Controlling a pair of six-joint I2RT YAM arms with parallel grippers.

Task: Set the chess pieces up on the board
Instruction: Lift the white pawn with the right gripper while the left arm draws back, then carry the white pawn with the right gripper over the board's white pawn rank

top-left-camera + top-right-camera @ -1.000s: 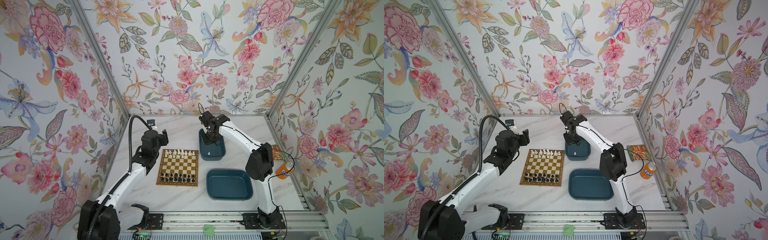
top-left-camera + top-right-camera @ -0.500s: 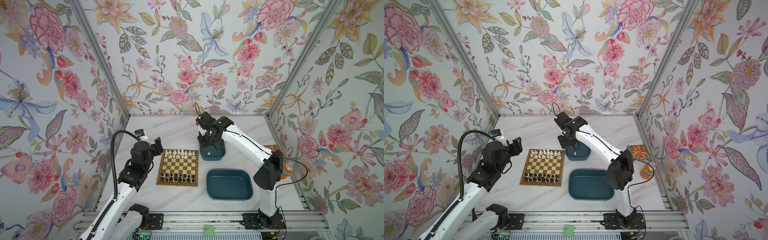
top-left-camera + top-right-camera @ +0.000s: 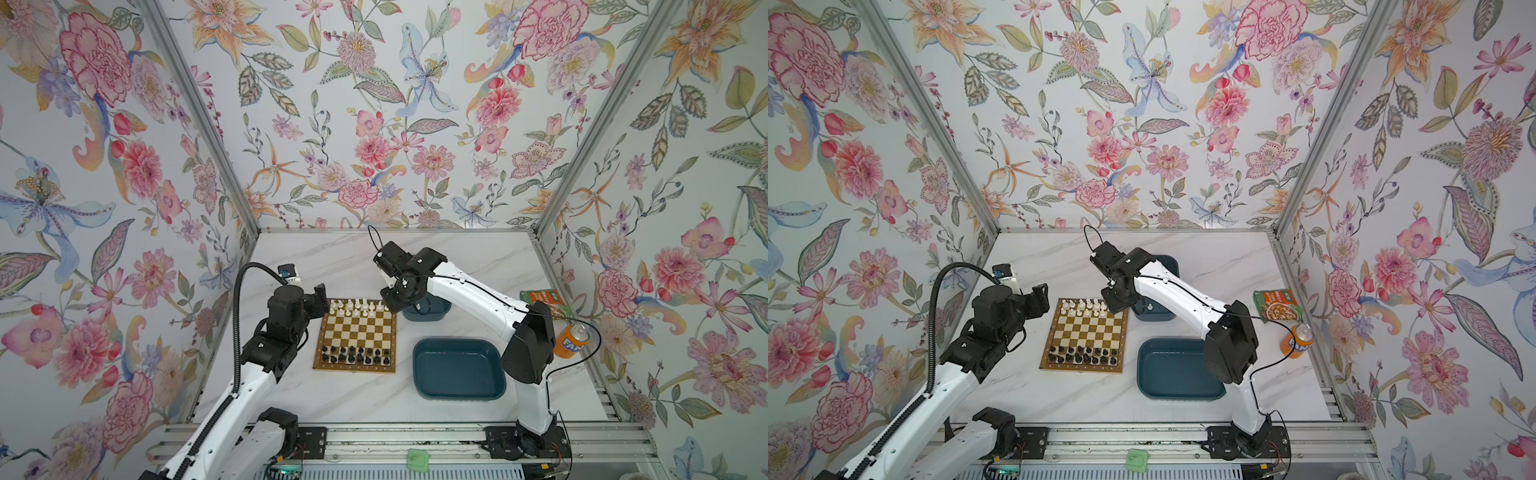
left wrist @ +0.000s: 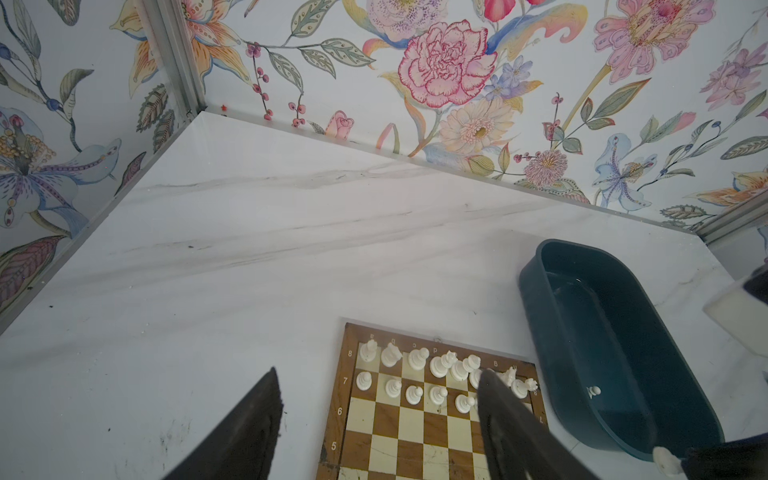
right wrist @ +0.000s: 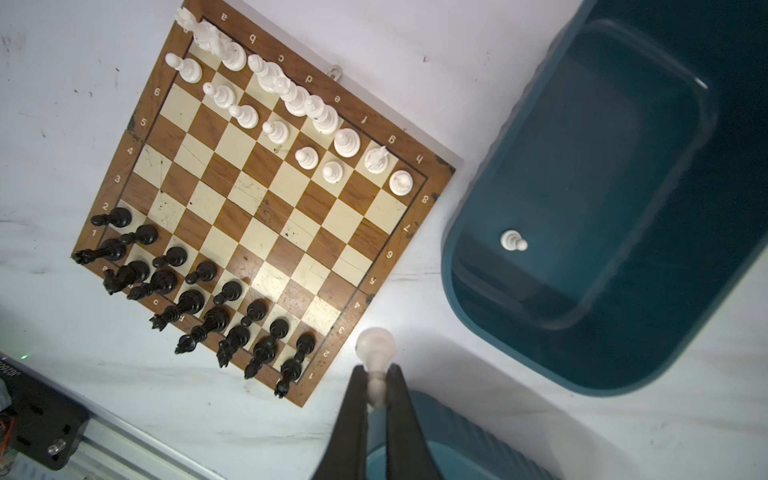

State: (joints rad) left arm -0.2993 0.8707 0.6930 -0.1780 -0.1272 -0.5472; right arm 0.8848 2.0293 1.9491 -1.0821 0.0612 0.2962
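The board lies mid-table. White chess pieces fill its far rows and black ones its near rows. My right gripper is shut on a white pawn. It hangs by the board's far right corner in both top views. A second white pawn lies in the far teal tub. My left gripper is open and empty, off the board's far left corner.
A larger teal tub sits right of the board, near the front. An orange soda can and a green packet stand at the right edge. Floral walls enclose three sides.
My right gripper has carried the white pawn left, from over the far tub to the board's corner. My left arm has drawn back toward the front left, its jaws a little wider.
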